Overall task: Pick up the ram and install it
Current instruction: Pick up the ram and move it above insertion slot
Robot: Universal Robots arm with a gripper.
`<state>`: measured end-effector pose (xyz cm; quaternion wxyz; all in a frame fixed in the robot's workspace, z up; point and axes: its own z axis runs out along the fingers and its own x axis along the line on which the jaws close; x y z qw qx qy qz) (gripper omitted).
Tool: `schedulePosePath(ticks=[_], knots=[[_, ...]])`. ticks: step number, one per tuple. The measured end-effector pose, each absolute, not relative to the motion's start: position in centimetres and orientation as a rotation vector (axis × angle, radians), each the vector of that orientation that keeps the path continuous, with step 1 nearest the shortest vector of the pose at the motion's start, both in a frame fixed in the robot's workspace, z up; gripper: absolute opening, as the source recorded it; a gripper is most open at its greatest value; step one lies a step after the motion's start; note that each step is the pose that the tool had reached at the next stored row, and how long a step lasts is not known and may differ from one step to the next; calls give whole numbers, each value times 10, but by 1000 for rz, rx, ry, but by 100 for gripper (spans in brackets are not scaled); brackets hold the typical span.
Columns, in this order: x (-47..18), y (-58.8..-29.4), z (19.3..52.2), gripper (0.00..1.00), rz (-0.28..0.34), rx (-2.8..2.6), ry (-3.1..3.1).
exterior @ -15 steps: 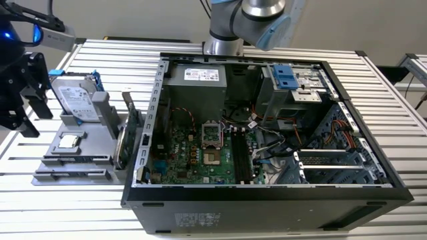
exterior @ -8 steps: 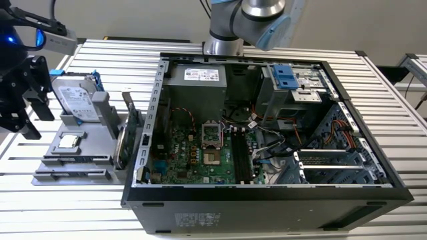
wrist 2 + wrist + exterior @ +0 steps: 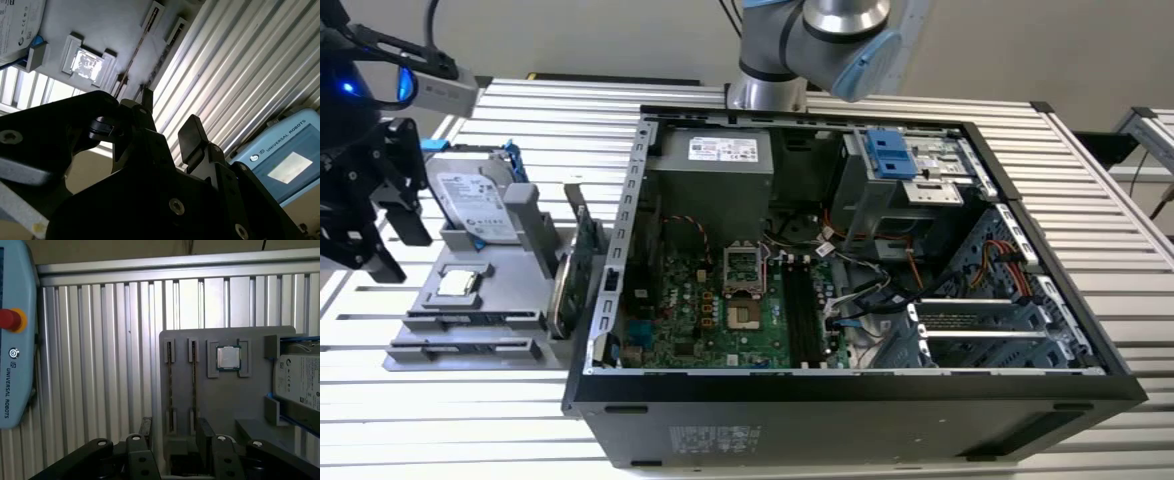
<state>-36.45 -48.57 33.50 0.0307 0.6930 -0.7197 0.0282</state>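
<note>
Two thin dark ram sticks stand on edge in parallel slots of a grey holder tray point(image 3: 250, 405). One ram stick point(image 3: 170, 385) and the other point(image 3: 194, 385) run side by side in the first wrist view, and one of them point(image 3: 134, 57) shows in the second wrist view. My black gripper point(image 3: 175, 432) hangs open above the tray's near end, apart from the sticks, with nothing between its fingers point(image 3: 192, 135). In the exterior view the gripper point(image 3: 398, 245) is at the far left, over the tray point(image 3: 480, 300).
The tray also carries a processor chip point(image 3: 228, 358) and a silver hard drive point(image 3: 300, 385) in a blue frame. A green card point(image 3: 567, 285) stands at its edge beside the open computer case point(image 3: 854, 395). A teach pendant point(image 3: 15, 340) lies on the ribbed table point(image 3: 100, 365).
</note>
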Motion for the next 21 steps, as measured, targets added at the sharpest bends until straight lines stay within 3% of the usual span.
schedulePosePath(ticks=[21], knots=[[-365, -485, 319, 100, 98, 2131, -2212]])
